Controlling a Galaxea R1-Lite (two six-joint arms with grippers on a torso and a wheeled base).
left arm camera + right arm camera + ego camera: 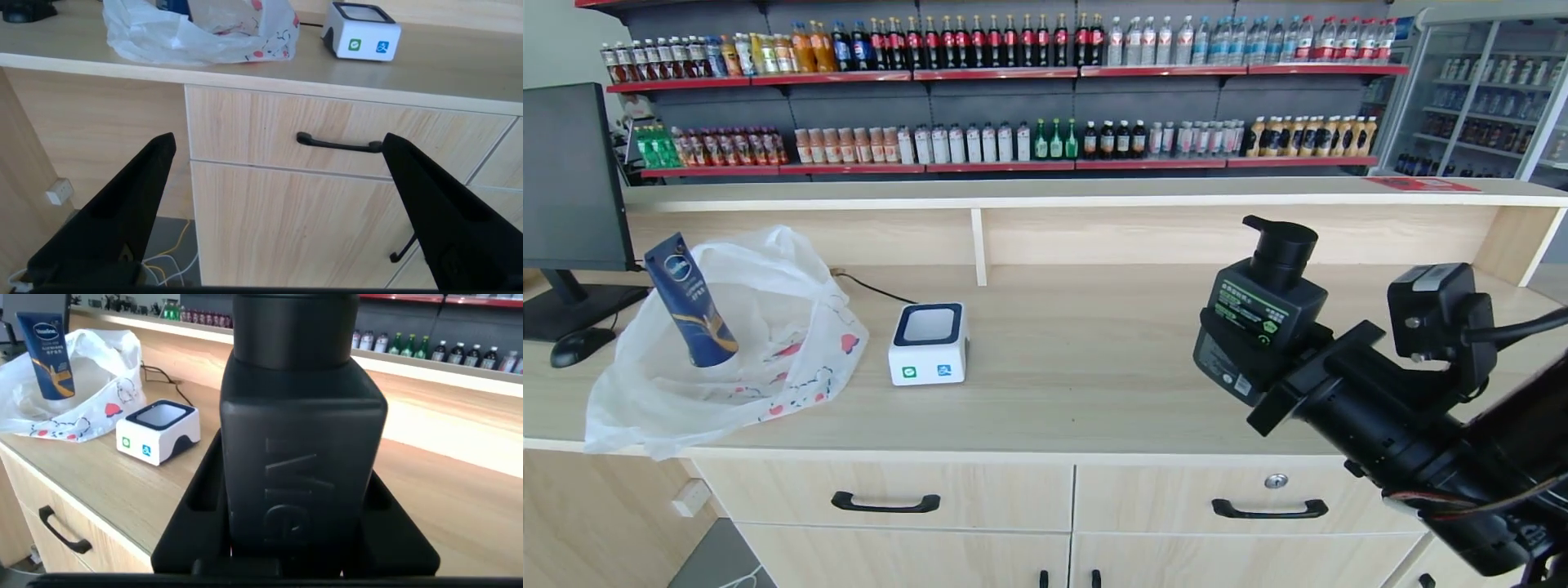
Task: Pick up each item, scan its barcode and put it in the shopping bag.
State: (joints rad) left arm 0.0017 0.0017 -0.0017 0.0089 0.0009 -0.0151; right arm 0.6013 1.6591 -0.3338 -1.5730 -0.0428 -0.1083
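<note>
Shelves of bottled drinks (996,73) and a glass-door fridge (1478,98) form the back of a shop. In front of them a pale wooden counter (1062,384) runs the full width, closed at the rear by a raised ledge with a thin upright divider (978,245). The middle and right of the counter top are bare wood up to its front edge. The black pump bottle (1262,314) is held over the right part of the counter, well apart from everything on the left. The right gripper (294,531) has its jaws clamped on either side of the bottle's lower body. The bottle's long axis is close to upright, leaning a little to the right. The pump head is at the top with its spout pointing left, and a labelled face is turned toward the head camera. The white scanner (929,343) sits left of centre with its window facing up, and a cable (874,290) runs from behind it. Just beside it to the left lies the shopping bag (792,327), slumped open. A blue tube (690,302) stands in it, tilted with its upper end leaning toward the monitor (568,180). A mouse (580,345) lies at the bag's far left. The left gripper (279,143) is held level, above the height of the counter edge and facing the drawers. Its jaws are spread wide and hold nothing, with a drawer handle (339,144) seen between them.
</note>
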